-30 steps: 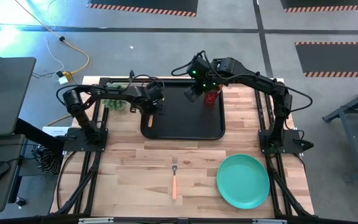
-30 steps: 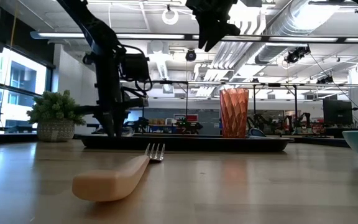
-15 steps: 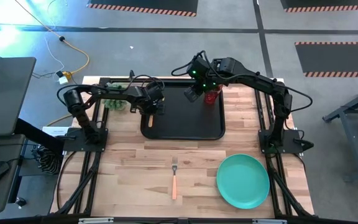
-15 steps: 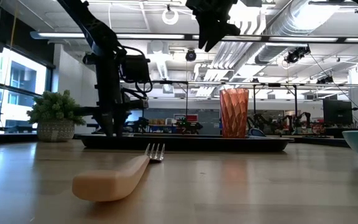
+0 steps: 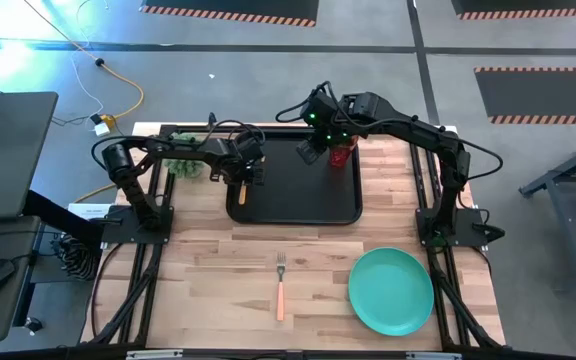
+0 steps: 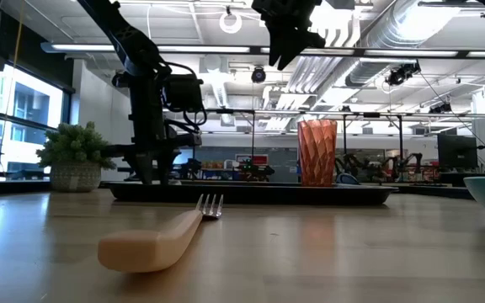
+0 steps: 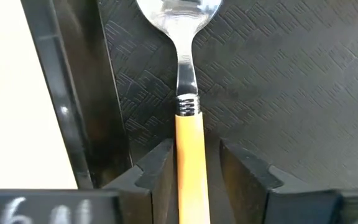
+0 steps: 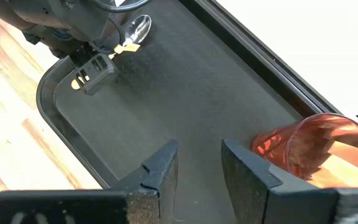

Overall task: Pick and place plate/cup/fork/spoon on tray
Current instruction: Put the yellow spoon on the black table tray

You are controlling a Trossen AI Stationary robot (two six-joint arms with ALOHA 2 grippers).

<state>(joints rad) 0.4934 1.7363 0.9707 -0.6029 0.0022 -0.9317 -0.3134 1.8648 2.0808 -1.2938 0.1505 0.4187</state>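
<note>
High view: the tray [image 5: 298, 205] lies at the far middle of the desk [image 5: 208, 280]; the left pincer [image 5: 244, 172] sits over the tray's left edge, the right pincer [image 5: 313, 152] above its far right part beside the cup [image 5: 341, 153]. The fork [image 5: 280, 285] and plate [image 5: 391, 291] lie on the desk nearer the front, well apart from the tray. Low view: the cup stands upright on the tray; the fork lies in front; a potted plant [image 6: 76, 156] stands at left. Left wrist view: the spoon [image 7: 188, 112] lies on the tray, its handle between the narrowly parted fingers [image 7: 157, 174]. Right wrist view: the right pincer's fingers [image 8: 163, 168] stand apart, holding nothing, the cup just beside.
</note>
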